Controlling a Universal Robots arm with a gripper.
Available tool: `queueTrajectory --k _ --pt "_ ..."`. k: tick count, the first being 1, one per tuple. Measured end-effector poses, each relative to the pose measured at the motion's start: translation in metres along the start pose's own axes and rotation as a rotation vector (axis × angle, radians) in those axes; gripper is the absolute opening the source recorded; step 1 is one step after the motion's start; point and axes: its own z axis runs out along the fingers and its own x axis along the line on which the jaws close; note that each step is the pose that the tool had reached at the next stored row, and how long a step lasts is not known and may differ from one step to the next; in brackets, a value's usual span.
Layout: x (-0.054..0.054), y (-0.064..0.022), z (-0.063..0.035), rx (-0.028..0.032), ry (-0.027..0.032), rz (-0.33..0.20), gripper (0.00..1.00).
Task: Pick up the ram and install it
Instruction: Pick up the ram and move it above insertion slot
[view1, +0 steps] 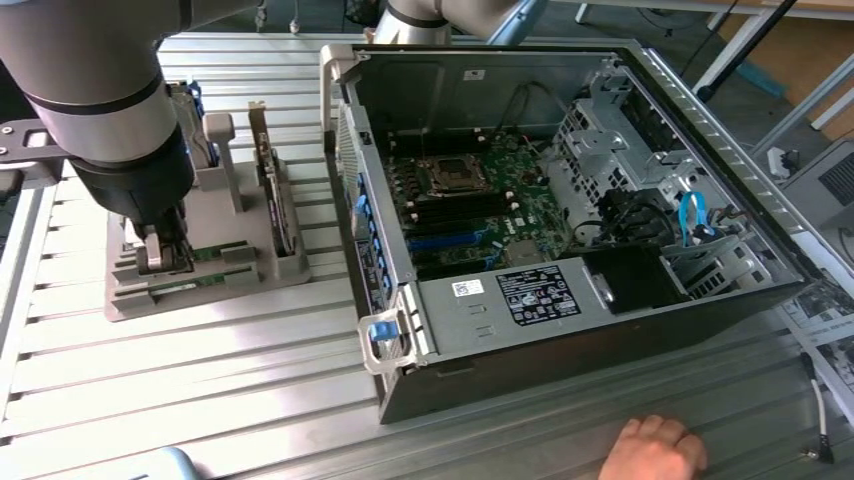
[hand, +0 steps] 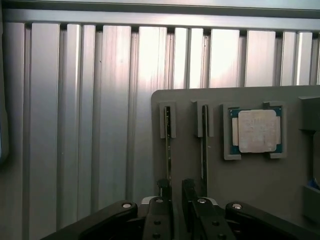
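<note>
**Gripper (hand: 176, 187) poised over the ram (hand: 168, 142) in its rack**

The ram stands on edge in a slot of the gray holder (hand: 190, 102), beside the open computer case (view1: 447, 335), its top edge free for pinching. The jaws are spread and apparently not touching it.

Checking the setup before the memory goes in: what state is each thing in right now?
ram sticks: both on edge in slots of the holder, not lifted.
gripper: open, low over the holder, by the ram sticks.
processor: seated in its holder recess.
expansion card: upright in the holder.
computer case: on its side, interior open.
</note>
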Motion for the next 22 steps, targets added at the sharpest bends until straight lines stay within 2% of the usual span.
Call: queueTrajectory --k 7,13,22 --pt "0.0003 -0.0002 0.0092 0.0000 0.0000 0.000 0.24" --pt "0.0004 -0.0002 0.0096 0.0000 0.0000 0.000 0.24" --pt "0.0072 0.0001 0.0097 0.0000 0.0000 0.000 0.24"
